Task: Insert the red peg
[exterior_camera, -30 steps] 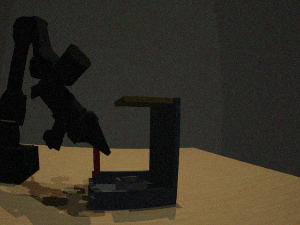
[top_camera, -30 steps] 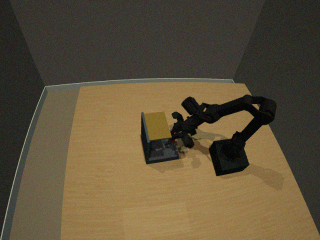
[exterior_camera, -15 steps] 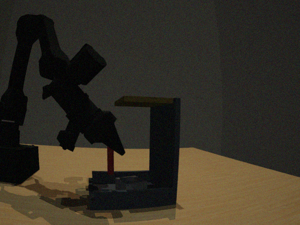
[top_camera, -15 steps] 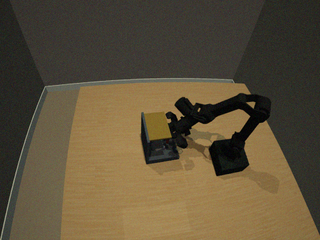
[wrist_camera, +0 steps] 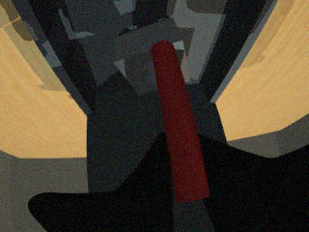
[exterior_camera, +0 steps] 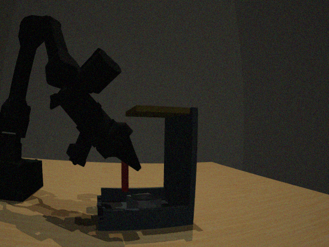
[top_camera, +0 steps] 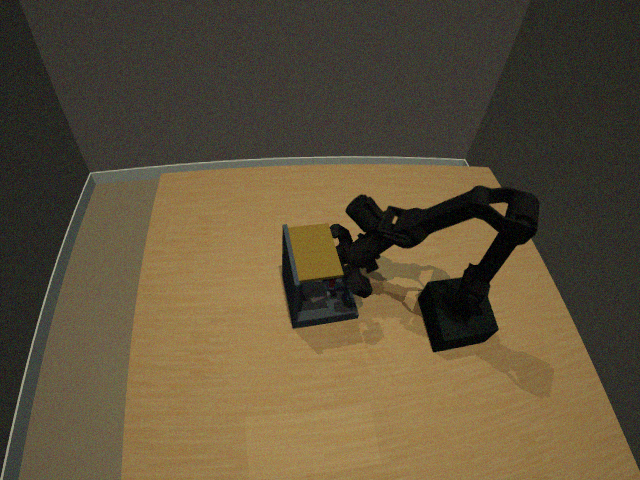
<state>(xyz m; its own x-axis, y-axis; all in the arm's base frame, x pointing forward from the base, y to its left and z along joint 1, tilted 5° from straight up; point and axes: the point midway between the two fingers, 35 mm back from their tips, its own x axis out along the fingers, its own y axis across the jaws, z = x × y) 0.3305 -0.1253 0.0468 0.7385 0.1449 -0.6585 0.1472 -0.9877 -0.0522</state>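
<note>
The red peg (top_camera: pixel 331 283) (exterior_camera: pixel 124 176) (wrist_camera: pixel 181 111) is held close to upright by my gripper (exterior_camera: pixel 138 168) (wrist_camera: pixel 173 137), which is shut on its upper part. The peg's lower end hangs free over the front part of the box (top_camera: pixel 325 316) (exterior_camera: pixel 146 219), near the height of the block's top. The grey block (exterior_camera: pixel 135 202) (wrist_camera: pixel 140 72) stands just farther in; in the wrist view the peg's lower end overlaps it. The hole cannot be made out. The fingers reach in at a slant below the level of the yellow roof (top_camera: pixel 312 253) (exterior_camera: pixel 159 112); the top view hides their tips.
The box's tall back wall (top_camera: pixel 289 273) (exterior_camera: pixel 179 156) rises beyond the block and carries the roof. Low side walls flank the box floor. The gripper body is close to the roof's front edge; the exterior view shows a gap between them. Strong shadows blur the box floor.
</note>
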